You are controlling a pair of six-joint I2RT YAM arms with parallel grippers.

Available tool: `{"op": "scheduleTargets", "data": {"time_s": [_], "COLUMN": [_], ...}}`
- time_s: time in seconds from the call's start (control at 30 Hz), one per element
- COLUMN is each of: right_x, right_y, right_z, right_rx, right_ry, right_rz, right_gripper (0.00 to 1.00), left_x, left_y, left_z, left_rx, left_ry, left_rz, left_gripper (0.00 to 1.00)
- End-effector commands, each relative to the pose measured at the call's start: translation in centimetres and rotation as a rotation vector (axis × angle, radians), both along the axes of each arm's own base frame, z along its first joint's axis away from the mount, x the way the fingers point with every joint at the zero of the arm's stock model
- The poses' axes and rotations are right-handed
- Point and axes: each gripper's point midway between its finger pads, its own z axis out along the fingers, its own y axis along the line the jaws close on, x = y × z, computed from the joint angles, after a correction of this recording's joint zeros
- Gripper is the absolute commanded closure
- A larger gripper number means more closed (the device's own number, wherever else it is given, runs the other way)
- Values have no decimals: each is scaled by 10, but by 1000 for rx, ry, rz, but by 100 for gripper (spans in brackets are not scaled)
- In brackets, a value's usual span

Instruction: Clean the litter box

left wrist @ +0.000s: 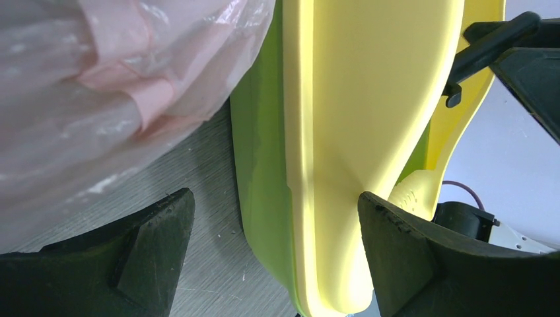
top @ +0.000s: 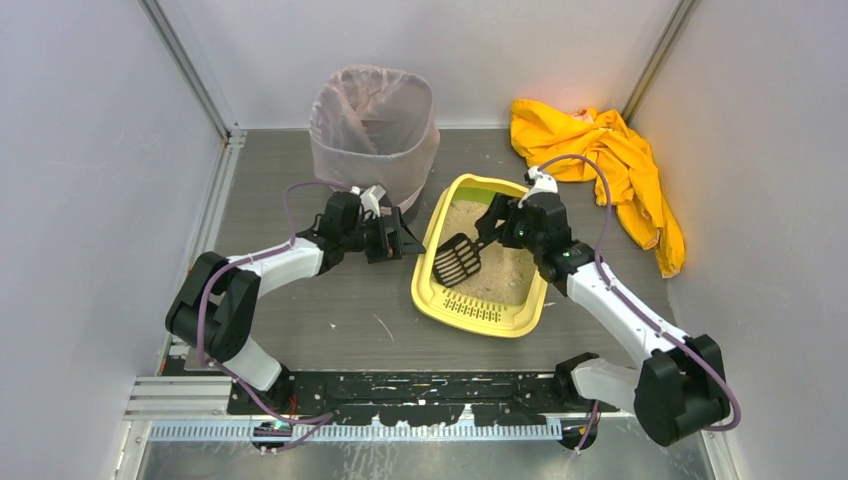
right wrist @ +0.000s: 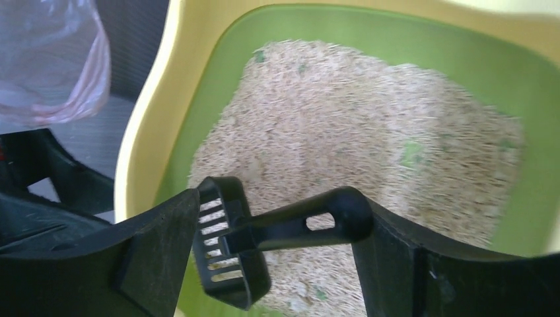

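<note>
Starting at the left of the top view, the left end effector [top: 405,241] has its fingers [left wrist: 132,257] apart. In its wrist view the yellow rim of the litter box [top: 480,312] runs up between them, but I cannot tell if a finger touches it. Just behind this end effector, at the upper middle of the frame, stands the tall bin [top: 372,130] with a pinkish bag. The litter box lies at the centre of the frame, just right of the bin, with its slotted ledge toward the lower edge. The plastic looks stiff and smooth, so I think it is a little slippery. The shell is probably light, but the sandy litter [top: 505,270] adds weight and would slide if the box tilts, so the long left rim seems the best place to hold and steady it. Over the litter hangs a black slotted scoop [top: 457,261], with the right end effector [top: 490,228] opening around its handle. A yellow cloth [top: 600,155] is crumpled at the upper right. The table [top: 330,310] is grey and flat, with pale walls [top: 90,150] closing it on three sides.
</note>
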Motion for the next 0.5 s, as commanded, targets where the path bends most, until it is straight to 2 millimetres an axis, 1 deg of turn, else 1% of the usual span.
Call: {"op": "scheduleTargets", "data": {"time_s": [0.0,0.1,0.17,0.23,0.3,0.37,0.47], "right_x": [10,4,0,-7,-13,-17,-17], "right_y": [-42,-70,-85,-95,-97,-95,-84], "right_z": [57,77,90,97,103,104,101], "right_rx": [-123,-180,-183,-171,-151,-134,-88], "right_ry": [-162,-199,-230,-252,-270,-264,-230], "right_rz": [-162,-249,-307,-353,-361,-351,-313], "right_gripper": [11,8,8,8,8,8,7], "left_x": [8,8,7,7,7,7,8], "left_y": [-8,-8,-8,-8,-8,-7,-9], "left_z": [25,26,25,28,30,30,34], "left_rx": [-41,-43,-44,-49,-51,-48,-78], "left_ry": [-82,-82,-82,-88,-94,-89,-74], "left_rz": [-22,-22,-23,-26,-20,-14,2], "left_gripper": [7,7,7,7,7,6,2]}}
